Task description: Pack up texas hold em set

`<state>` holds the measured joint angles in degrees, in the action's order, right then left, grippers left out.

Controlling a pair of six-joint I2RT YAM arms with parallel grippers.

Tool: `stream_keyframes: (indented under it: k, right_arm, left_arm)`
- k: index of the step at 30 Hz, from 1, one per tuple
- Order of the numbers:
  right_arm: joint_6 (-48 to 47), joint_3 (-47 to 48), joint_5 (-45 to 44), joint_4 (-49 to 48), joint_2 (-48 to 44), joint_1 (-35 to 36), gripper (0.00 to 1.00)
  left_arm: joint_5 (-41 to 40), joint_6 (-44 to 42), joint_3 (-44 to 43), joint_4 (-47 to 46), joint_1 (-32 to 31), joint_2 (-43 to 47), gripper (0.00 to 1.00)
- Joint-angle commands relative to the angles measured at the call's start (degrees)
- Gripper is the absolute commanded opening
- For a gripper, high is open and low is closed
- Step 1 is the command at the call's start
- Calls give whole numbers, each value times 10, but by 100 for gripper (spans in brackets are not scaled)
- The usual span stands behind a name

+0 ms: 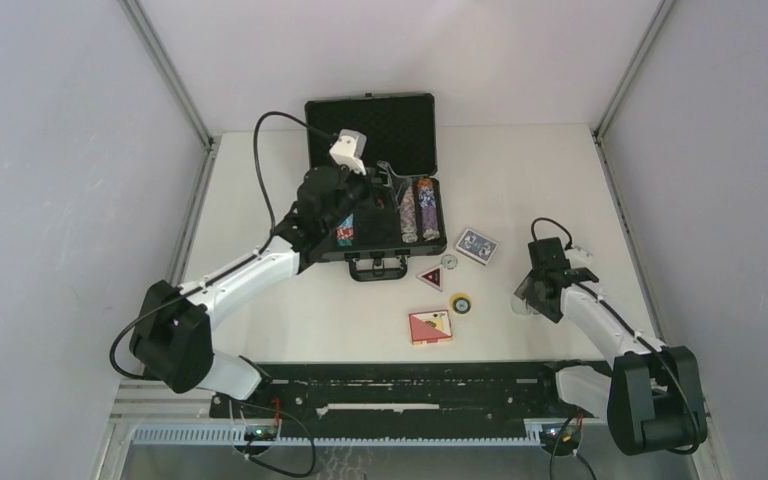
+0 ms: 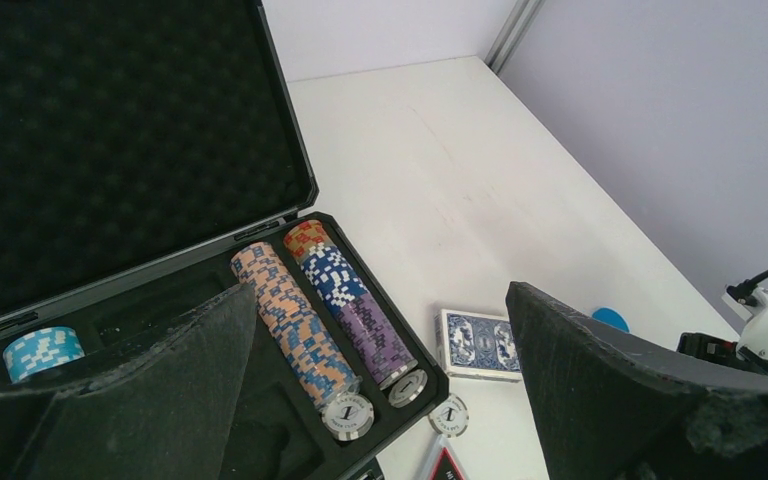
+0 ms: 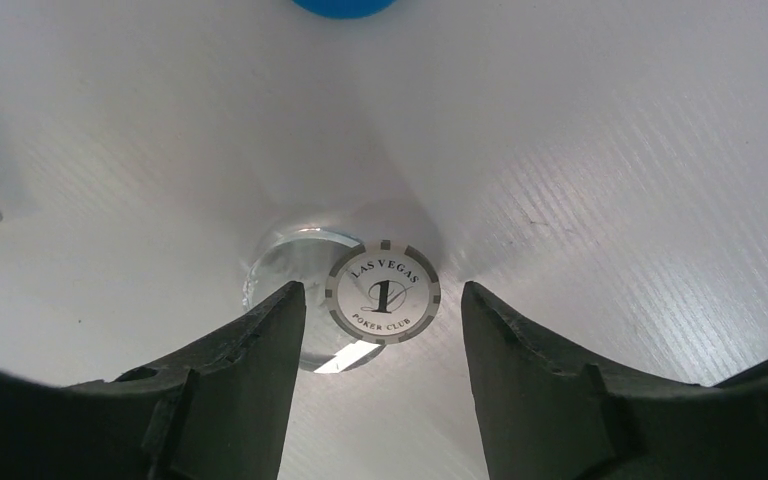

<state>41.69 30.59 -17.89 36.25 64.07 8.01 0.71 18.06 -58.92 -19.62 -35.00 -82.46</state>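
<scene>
The black briefcase (image 1: 374, 238) lies open at the far middle of the table, its foam lid (image 1: 370, 122) standing up behind it. My left claw (image 2: 378, 300) hangs over the tray with its fingers spread wide and nothing between them.

At the tray's right end two rows of chips are bedded in their slots, an orange row (image 2: 300, 325) and a blue-and-purple row (image 2: 355, 305). A short light-blue stack (image 2: 43, 350) sits by the hinge farther left. The slots between them look unfilled, though my own arm hides part of the tray from above. I judge the packing begun but far from finished.

The rest sits out on the table. The blue deck (image 1: 477, 244) lies just right of the case, and the red deck (image 1: 430, 327) lies nearer, about mid-table. The triangular button (image 1: 430, 277) sits just right of the handle. A yellow-and-green round piece (image 1: 460, 302) sits between that button and the red deck. A loose white chip (image 1: 449, 262) lies beside the case's near right corner, and a blue disc (image 2: 610, 318) lies farther right.

My right claw (image 3: 382, 300) points down at the near right of the table, with its fingers apart on either side of a grey-and-white chip (image 3: 382, 292). There is a gap on each side, so it grips nothing. That chip rests partly over a clear round disc (image 3: 285, 262).

Both decks, the buttons and these loose pieces remain to be stowed, and the lid is not yet shut.
</scene>
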Motion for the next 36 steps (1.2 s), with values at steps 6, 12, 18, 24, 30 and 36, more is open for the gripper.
stream_keyframes:
  k: [6, 12, 18, 24, 30, 36]
  right_arm:
    - [15, 24, -19, 1, 15, -1, 61]
    - [17, 24, -19, 1, 20, 0, 56]
    - [18, 24, -19, -1, 24, 0, 52]
    - [18, 24, -20, 2, 12, 3, 45]
    - [22, 25, -7, 4, -28, 11, 42]
    - [25, 39, -11, 24, -44, 17, 43]
  left_arm:
    - [6, 5, 16, -30, 8, 4, 100]
    - [8, 7, 16, -31, 9, 3, 100]
    - [9, 7, 19, -32, 9, 4, 100]
    - [11, 9, 19, -33, 10, 3, 100]
    - [14, 11, 19, -34, 10, 2, 100]
    - [16, 13, 17, -34, 11, -1, 100]
